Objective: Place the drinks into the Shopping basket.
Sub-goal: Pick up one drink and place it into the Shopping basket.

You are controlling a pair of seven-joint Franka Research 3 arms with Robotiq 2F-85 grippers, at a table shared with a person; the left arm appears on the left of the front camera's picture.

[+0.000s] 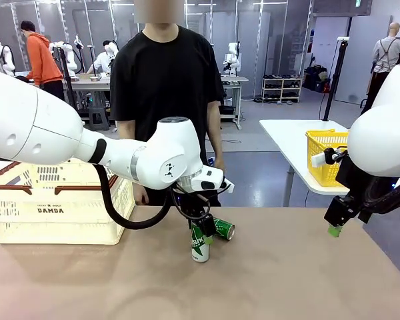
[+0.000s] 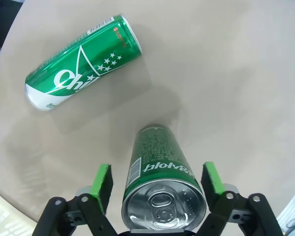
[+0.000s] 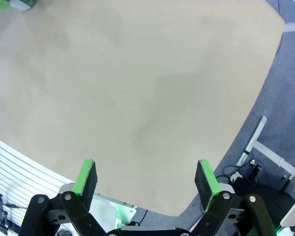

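Nearby, landmark: upright can [image 2: 160, 182], a slim green drink standing at mid-tabletop; every place below is told from it.
Tabletop [image 1: 287, 280]: flat, matte, beige-brown.
Second drink: lying can [image 2: 81, 61], on its side just behind the upright can and towards the right arm's side, apart from it. Its silver end faces the right arm.
Shopping basket [image 1: 53, 213]: well off on the left arm's side, at the tabletop's far left corner. It is cream plastic with slotted walls, a brown rim and "DAMDA" on its side.
In the way: the left arm [image 1: 120, 157] crosses above the stretch between the basket and the upright can, with a black cable looping under it.
Left claw [image 2: 156, 169]: directly over the upright can, jaws partly drawn in with a green pad on either side. A sliver of tabletop shows between one pad and the can. The other pad sits very close, and I cannot tell whether it touches.
Right claw [image 3: 145, 169]: far off towards the right arm's side, near the tabletop's edge, jaws wide with nothing between them.
Person [image 1: 163, 80]: standing straight behind the upright can at the far edge, in a black shirt.
Yellow mesh basket [image 1: 320, 143]: beyond and to the right, on a separate white table.
Can surfaces: glossy green metal with white lettering and stars, a white band at one end, a barcode and silver pull-tab tops.
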